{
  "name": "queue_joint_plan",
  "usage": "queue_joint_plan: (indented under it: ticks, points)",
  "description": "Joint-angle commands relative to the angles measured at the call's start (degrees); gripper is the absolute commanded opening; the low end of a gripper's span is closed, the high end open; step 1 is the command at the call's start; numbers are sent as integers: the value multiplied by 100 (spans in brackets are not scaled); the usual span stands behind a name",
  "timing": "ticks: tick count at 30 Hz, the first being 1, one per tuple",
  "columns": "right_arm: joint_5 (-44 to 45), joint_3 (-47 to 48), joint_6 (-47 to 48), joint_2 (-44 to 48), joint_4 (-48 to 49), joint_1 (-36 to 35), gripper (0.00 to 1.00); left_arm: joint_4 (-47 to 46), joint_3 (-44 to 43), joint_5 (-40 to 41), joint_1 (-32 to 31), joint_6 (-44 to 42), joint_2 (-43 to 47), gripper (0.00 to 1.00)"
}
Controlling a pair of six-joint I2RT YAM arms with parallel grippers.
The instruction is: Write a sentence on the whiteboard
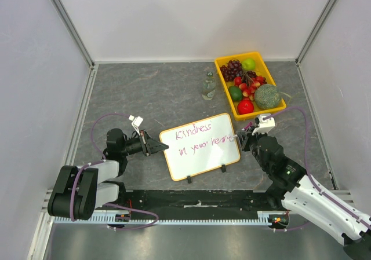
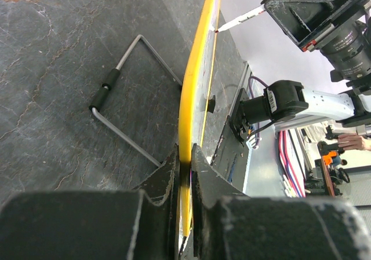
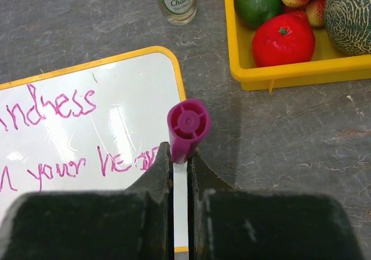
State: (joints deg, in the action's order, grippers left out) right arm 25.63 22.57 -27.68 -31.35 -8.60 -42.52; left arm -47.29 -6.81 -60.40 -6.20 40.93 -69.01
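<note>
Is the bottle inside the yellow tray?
No, the bottle stands on the table beside the tray, apart from it.

The grey stone-look table (image 1: 145,92) carries the whiteboard (image 1: 203,156), a yellow fruit tray (image 3: 301,74) and seemingly a small glass bottle (image 1: 208,86).

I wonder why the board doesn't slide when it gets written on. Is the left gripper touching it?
Touching. The left wrist view shows the left gripper shut on the board's yellow rim, one finger pressed against each face.
</note>
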Motion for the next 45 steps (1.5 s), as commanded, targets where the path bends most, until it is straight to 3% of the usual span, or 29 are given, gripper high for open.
queue_joint_plan:
  ticks: [1, 13, 26, 45]
  points:
    - [197, -77, -44, 15, -221, 25, 0, 0, -49, 72, -13, -85, -60, 2]
    - [566, 309, 114, -64, -124, 33, 0, 9, -49, 72, -13, -85, -60, 2]
    - [65, 810, 219, 261, -1, 25, 0, 9, -49, 72, -4, -85, -60, 2]
    - [-102, 723, 167, 164, -27, 25, 0, 0, -22, 46, -4, -94, 63, 4]
